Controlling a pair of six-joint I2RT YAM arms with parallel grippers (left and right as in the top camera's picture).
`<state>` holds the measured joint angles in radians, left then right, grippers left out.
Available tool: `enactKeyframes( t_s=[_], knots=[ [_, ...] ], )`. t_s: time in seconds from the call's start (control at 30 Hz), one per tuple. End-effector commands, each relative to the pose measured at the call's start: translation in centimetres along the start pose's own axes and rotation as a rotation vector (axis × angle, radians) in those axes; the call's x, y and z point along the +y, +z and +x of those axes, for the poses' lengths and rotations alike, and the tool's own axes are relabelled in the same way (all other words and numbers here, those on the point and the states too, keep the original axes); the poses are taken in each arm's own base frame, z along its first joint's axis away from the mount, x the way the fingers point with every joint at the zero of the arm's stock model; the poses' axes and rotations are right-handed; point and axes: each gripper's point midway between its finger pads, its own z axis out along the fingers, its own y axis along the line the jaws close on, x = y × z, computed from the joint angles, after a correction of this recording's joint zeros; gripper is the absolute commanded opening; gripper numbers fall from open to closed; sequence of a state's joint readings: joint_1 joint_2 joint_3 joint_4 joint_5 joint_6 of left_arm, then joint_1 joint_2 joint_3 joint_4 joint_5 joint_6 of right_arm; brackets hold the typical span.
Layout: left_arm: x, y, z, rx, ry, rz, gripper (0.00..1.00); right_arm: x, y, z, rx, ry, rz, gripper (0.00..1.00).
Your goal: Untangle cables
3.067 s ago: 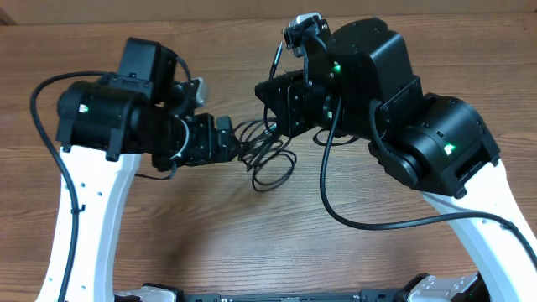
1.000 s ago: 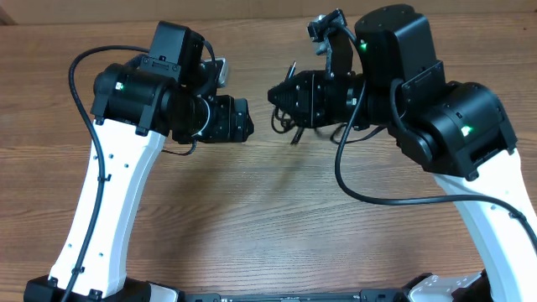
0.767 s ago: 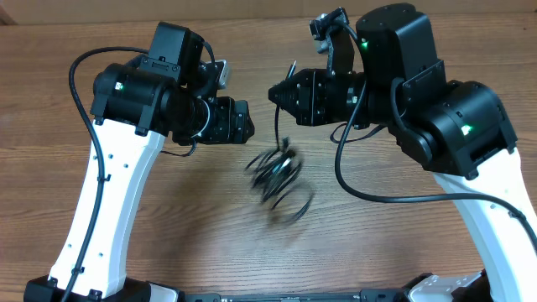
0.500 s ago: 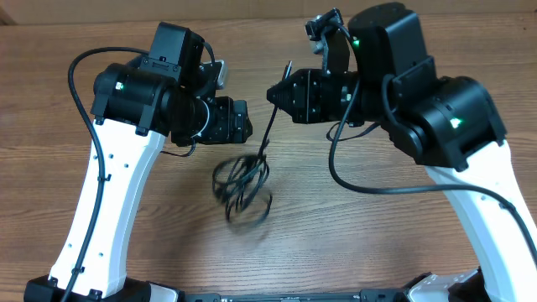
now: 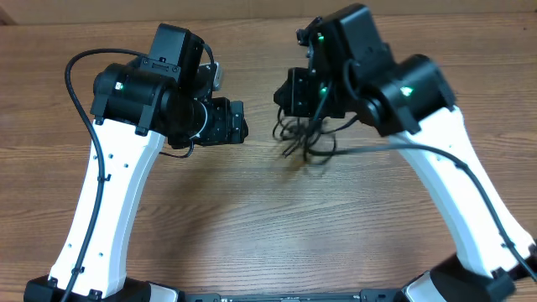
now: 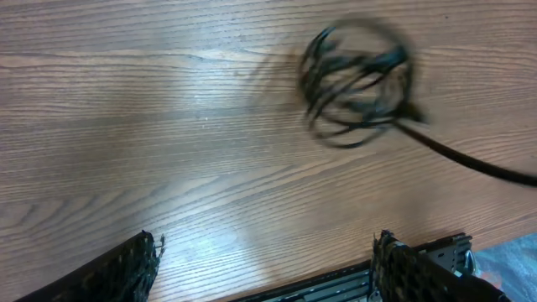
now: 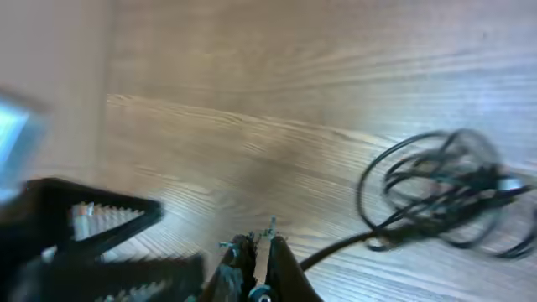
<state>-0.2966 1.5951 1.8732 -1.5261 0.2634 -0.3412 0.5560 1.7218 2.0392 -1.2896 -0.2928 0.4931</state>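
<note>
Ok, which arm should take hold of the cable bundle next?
Right. The left gripper is open and empty, facing the blurred cables. The right gripper is shut, apparently pinching a strand that runs to them, but it can let go and regrasp.

Table (image 5: 252, 218): brown wood-grain surface. The grain runs left to right and fills most of every view. A pale glare patch lies on the near part of it in the left wrist view (image 6: 235, 243).

Far band (image 5: 210, 7): a lighter tan strip along the table's far edge in the overhead view.

Pale panel (image 7: 50, 75): a plain blurred surface at the left of the right wrist view. It meets the table along a straight edge.

Blue patch (image 6: 513, 258): at the near right corner of the left wrist view, too blurred to identify.
</note>
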Motion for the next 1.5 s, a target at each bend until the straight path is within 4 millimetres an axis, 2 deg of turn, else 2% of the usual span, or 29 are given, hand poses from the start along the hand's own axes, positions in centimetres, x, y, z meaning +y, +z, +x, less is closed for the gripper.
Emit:
enactKeyframes(
  t_s=[0.0,0.1,0.13,0.17,0.23,0.33,0.43,0.53,0.6,0.73,0.97,1.2,1.3,1.37,1.47],
  knots=[
    [0.1,-0.4,-0.1,-0.016,-0.01,-0.007,0.84,-0.3,2.0,0.6,0.067,0.016,-0.011,0.04],
    [0.1,-0.4,-0.1,-0.013,-0.01,-0.008,0.84,-0.2,2.5,0.8,0.09,0.022,-0.022,0.06],
    [0.2,-0.4,0.0,-0.012,-0.011,-0.009,0.84,-0.3,2.5,0.8,0.09,0.023,-0.021,0.1],
    [0.2,-0.4,0.0,-0.009,-0.011,-0.01,0.85,-0.2,2.5,0.8,0.088,0.021,-0.022,0.36],
    [0.2,-0.4,0.1,-0.007,-0.012,-0.011,0.85,-0.3,2.5,0.8,0.089,-0.015,-0.022,0.63],
    [0.2,-0.4,0.1,-0.007,-0.011,-0.011,0.85,-1.3,2.4,1.2,0.098,-0.047,0.027,0.85],
    [0.2,-0.4,0.2,-0.001,-0.013,-0.013,0.86,-4.8,2.0,1.1,0.072,-0.036,0.218,1.0],
    [0.3,-0.4,0.3,0.0,-0.013,-0.013,0.87,-8.0,1.0,1.1,0.05,-0.03,0.394,1.0],
    [0.3,-0.4,0.3,0.0,-0.013,-0.013,0.87,-9.3,0.4,1.4,0.061,-0.025,0.461,1.0],
    [0.3,-0.4,0.3,0.0,-0.013,-0.013,0.87,-10.7,0.3,2.1,0.096,-0.004,0.501,1.0],
    [0.3,-0.4,0.3,0.001,-0.014,-0.013,0.87,-10.7,4.0,2.9,0.136,0.01,0.417,1.0],
    [0.3,-0.4,0.3,0.003,-0.015,-0.014,0.87,-11.9,8.5,2.1,0.069,-0.003,0.375,1.0],
    [0.3,-0.4,0.3,0.004,-0.015,-0.014,1.0,-12.6,10.1,2.1,0.05,-0.002,0.365,1.0],
    [0.3,-0.4,0.4,0.006,-0.015,-0.015,1.0,-13.0,11.1,2.2,0.043,-0.001,0.362,0.98],
    [0.3,-0.4,0.4,0.008,-0.016,-0.015,1.0,-13.9,12.7,2.5,0.034,0.0,0.357,0.9]
  ],
)
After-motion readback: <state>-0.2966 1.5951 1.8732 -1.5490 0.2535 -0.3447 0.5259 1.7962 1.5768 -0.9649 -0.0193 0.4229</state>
